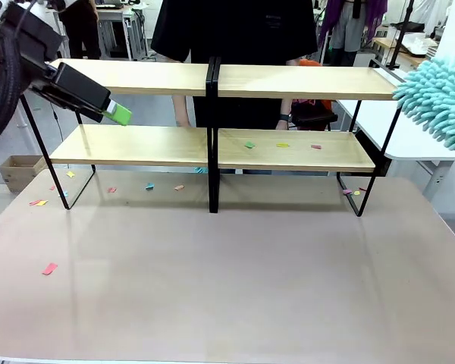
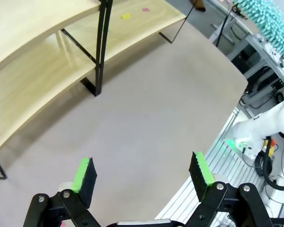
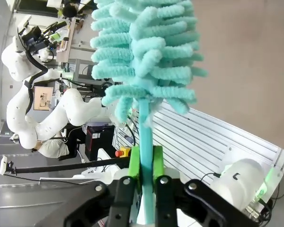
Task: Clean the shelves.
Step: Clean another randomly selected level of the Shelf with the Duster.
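At the far left, the left end effector [image 1: 114, 111] hangs in front of the left rack's upper tier. Its jaws are spread wide and hold nothing. In its own wrist view the left end effector [image 2: 144, 172] looks down on the bare surface [image 2: 146, 118], with the shelves [image 2: 38, 71] off to one side and apart from its pads.

The shelves [image 1: 136, 77] stand along the far half of the surface [image 1: 250, 288], almost as wide as it, with a person [image 1: 235, 30] behind them. The long wooden boards look stiff and smooth. The thin black frames suggest the whole rack is fairly light, so a hard sideways push might slide or rock it. It probably needs no grasp for cleaning. If it must be steadied, the central black upright [image 1: 212, 136] or a board's front edge looks like the soundest place to take hold.

Paper scraps [image 1: 282, 145] lie on the right half of the lower board, and more scraps [image 1: 49, 268] are scattered over the surface. They look feather-light and should slide off the smooth wood at a brush.

At the right edge a teal duster [image 1: 440, 98] sits level with the top board, just past its right end and not touching it. How far forward of the board it is cannot be told. The right end effector [image 3: 144, 163] is clamped tight on the duster's [image 3: 146, 56] slim handle below the head. The fronds look soft and floppy, so they should yield on contact rather than knock the rack.
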`<state>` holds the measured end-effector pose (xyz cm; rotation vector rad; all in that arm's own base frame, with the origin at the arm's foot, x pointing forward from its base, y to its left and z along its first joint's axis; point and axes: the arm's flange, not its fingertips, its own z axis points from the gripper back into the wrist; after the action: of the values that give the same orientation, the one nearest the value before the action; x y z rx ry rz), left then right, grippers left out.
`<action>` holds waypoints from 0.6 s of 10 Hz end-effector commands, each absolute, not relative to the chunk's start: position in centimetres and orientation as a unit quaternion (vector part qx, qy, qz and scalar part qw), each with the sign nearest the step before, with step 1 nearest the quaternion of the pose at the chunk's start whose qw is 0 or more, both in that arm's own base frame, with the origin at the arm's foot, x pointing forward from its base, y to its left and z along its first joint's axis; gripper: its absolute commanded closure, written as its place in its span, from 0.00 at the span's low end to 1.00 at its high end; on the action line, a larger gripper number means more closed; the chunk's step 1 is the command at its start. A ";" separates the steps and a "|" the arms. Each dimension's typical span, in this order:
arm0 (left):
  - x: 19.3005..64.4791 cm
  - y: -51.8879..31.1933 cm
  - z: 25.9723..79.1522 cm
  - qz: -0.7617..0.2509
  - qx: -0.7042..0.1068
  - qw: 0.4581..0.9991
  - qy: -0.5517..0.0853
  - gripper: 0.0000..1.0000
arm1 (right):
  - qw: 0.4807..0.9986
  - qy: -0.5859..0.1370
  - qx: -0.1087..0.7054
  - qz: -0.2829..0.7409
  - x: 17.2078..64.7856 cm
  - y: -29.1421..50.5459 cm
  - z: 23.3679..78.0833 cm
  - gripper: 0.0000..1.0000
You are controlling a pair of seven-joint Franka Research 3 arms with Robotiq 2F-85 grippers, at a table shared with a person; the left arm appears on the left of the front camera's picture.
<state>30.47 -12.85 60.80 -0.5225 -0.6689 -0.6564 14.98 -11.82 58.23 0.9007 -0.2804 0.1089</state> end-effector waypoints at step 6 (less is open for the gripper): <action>30.1 -17.9 59.3 -0.265 -0.143 0.876 -0.376 0.00 | 0.890 -0.137 0.430 0.061 14.7 -11.9 58.0 0.88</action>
<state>29.56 -16.57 59.59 -0.3587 -0.7843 -0.6125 14.91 -11.77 58.21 0.8990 -0.2757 0.1071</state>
